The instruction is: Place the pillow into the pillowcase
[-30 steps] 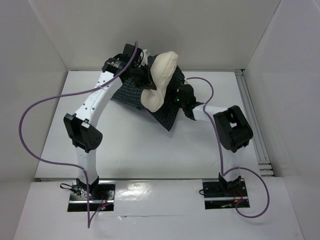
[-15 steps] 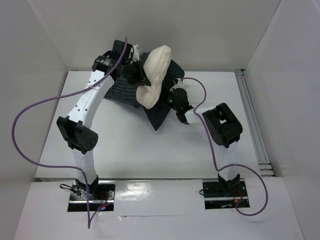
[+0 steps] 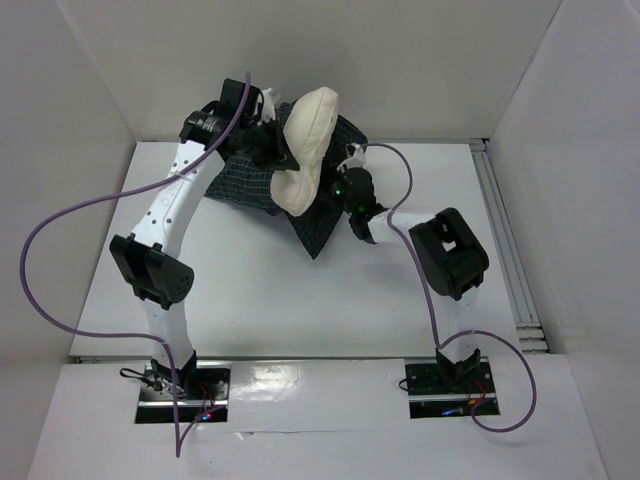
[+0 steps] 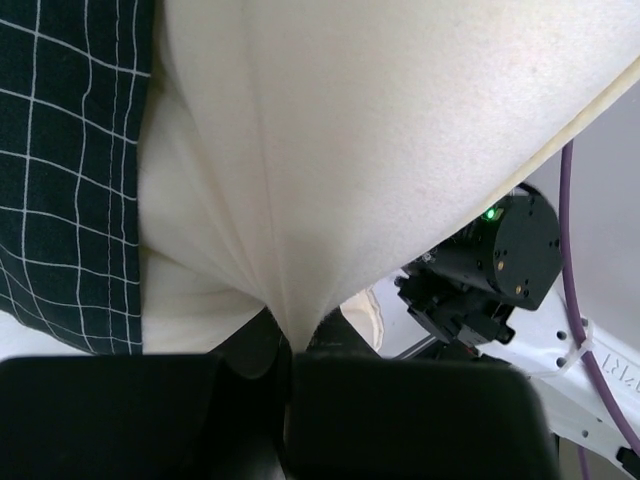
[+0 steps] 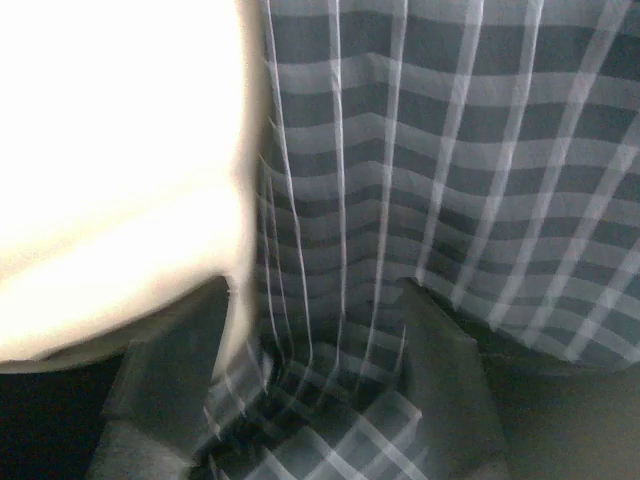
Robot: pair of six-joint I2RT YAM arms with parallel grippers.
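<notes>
From above, the pillow (image 3: 302, 150) is rising over the pillowcase (image 3: 318, 228), long axis pointing away from the bases, nearest the left gripper (image 3: 272, 142). Left wrist: the left gripper is pinching a pillow fold, jaws closed. Right wrist: the right gripper (image 5: 312, 370) is gaping wide, pillowcase sagging between its fingers, pillow leftward. Some writing is showing on a white arm

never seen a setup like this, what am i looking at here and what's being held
These are two white robot arms bolted to a white table, each ending in a two-finger gripper. The wide picture is from a fixed overhead camera; the close-ups are from cameras on each wrist. On the table lies a dark checked fabric pillowcase with a plump cream pillow bunched up on it. The left gripper is shut, pinching the pillow's fabric. The right gripper is open, pillowcase cloth sagging between its fingers.
</notes>
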